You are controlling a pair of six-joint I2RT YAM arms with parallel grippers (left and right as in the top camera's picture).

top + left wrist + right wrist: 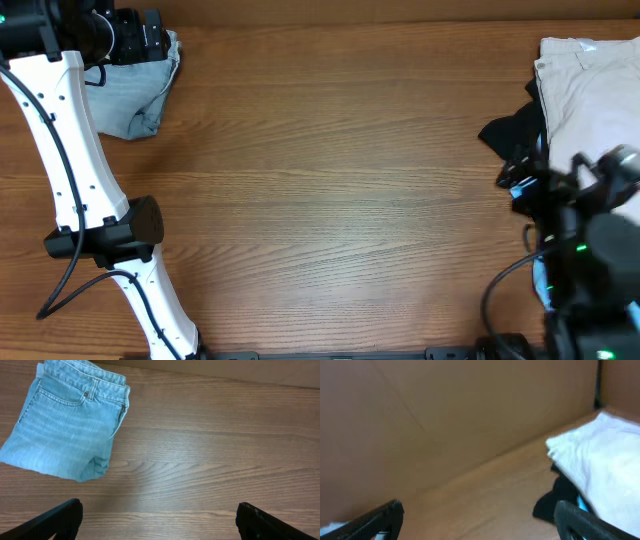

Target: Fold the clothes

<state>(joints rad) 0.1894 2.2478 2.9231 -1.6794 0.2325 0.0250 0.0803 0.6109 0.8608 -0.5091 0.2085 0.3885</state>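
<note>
The light-blue denim shorts [140,85] lie folded at the table's far left corner; in the left wrist view [65,425] they show waistband, pocket and rivet. My left gripper [157,520] is open and empty above bare wood just right of the shorts; overhead its fingers are hidden under its own wrist. At the far right lies the heap: a cream garment [590,90] on top, a black one [510,135] and a bright-blue one [522,190] under it. My right gripper [477,520] is open and empty beside the heap's cream [605,465] and black [555,502] cloth.
The white left arm [70,170] crosses the table's left side. The black right arm [585,260] stands at the front right. A brown cardboard wall [445,415] runs along the table's back edge. The wood table [340,180] spans between shorts and heap.
</note>
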